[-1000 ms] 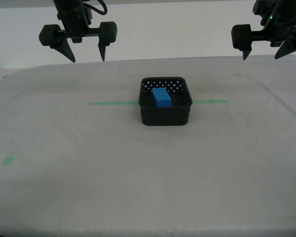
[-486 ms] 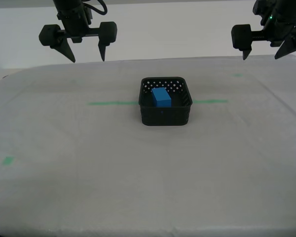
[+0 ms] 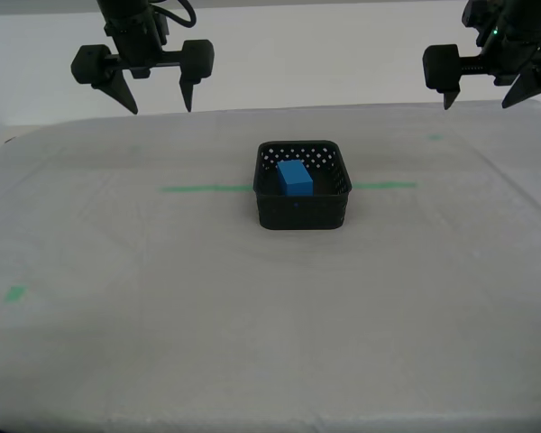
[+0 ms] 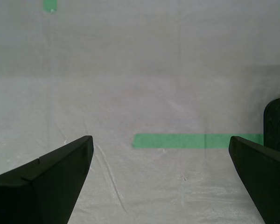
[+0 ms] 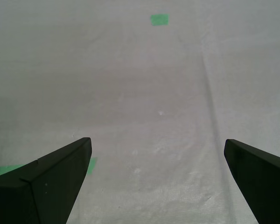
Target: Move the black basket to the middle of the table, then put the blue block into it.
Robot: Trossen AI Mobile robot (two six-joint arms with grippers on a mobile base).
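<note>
The black basket [image 3: 302,212] sits at the middle of the table [image 3: 252,316], across the long green tape line [image 3: 203,188]. Inside it lies the blue block [image 3: 295,177], not touching either gripper. My second gripper [image 3: 160,109] hangs open, high over the far part of the table on the exterior view's left. In its wrist view my second gripper [image 4: 159,140] frames the tape line [image 4: 196,140], with an edge of the basket [image 4: 276,126] showing. My first gripper [image 3: 477,105] hangs open and empty on the exterior view's right. The first wrist view shows my first gripper [image 5: 157,140] over bare cloth.
Small green tape marks dot the cloth: one [image 3: 14,293] near the exterior view's left edge, one [image 3: 434,137] at the far right. The same kind of mark shows in each wrist view [image 4: 50,5] [image 5: 159,19]. The table's front edge runs along the bottom of the exterior view.
</note>
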